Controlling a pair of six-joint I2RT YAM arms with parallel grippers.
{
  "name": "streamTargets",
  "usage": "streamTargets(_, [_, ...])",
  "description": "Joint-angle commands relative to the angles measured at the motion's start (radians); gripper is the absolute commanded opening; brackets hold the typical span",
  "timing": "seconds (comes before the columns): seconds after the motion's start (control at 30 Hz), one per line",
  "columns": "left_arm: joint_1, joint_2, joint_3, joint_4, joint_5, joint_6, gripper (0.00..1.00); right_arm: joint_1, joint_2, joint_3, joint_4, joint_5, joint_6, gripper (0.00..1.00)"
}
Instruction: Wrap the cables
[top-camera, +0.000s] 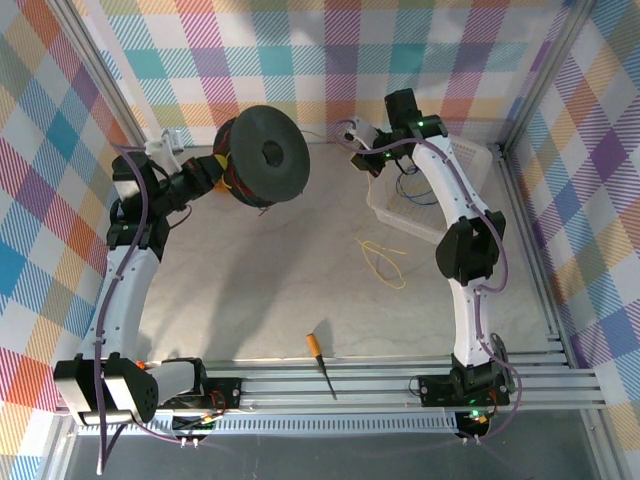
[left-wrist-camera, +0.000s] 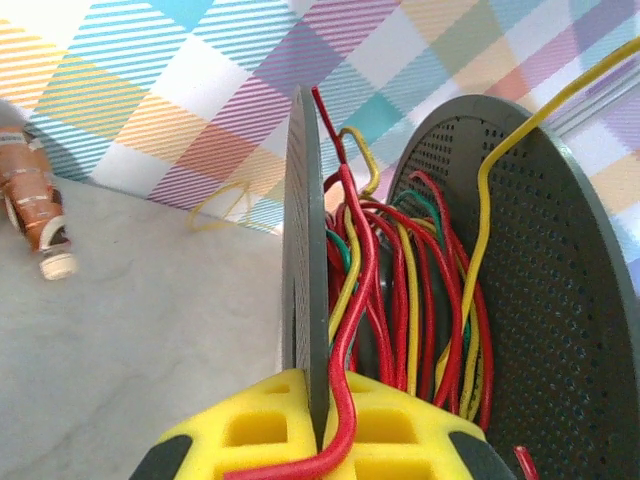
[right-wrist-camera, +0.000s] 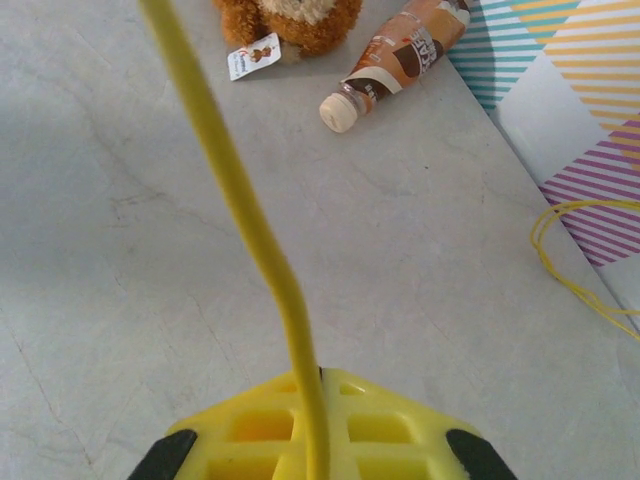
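Table (top-camera: 250, 290) with screwdriver (top-camera: 322, 364), cables (top-camera: 383, 262), bottle (right-wrist-camera: 390, 55), perhaps plush (right-wrist-camera: 300, 20).

An orange-handled screwdriver (top-camera: 322, 364) lies at six o'clock on the tabletop (top-camera: 250, 290); white basket (top-camera: 380, 208) at two; brown bottle (right-wrist-camera: 392, 55) beside a plush toy (right-wrist-camera: 295, 18).

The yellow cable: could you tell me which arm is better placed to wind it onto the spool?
Right, probably: the right gripper is shut on the yellow cable, while the left gripper is clamped on the spool, holding it up.
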Motion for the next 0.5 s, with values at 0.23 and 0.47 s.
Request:
streamTargets(0.23, [0.045,0.005,0.074,0.217,-0.057,-0.133,0.00,0.035,-0.100,-0.113,0.011,-0.038,0.039,0.00])
streamTargets(0.47, [0.045,0.054,0.053,0.248,-0.250,-0.208,0.00,0.116,-0.131,-0.196,-0.038,-0.071,-0.005,0.00])
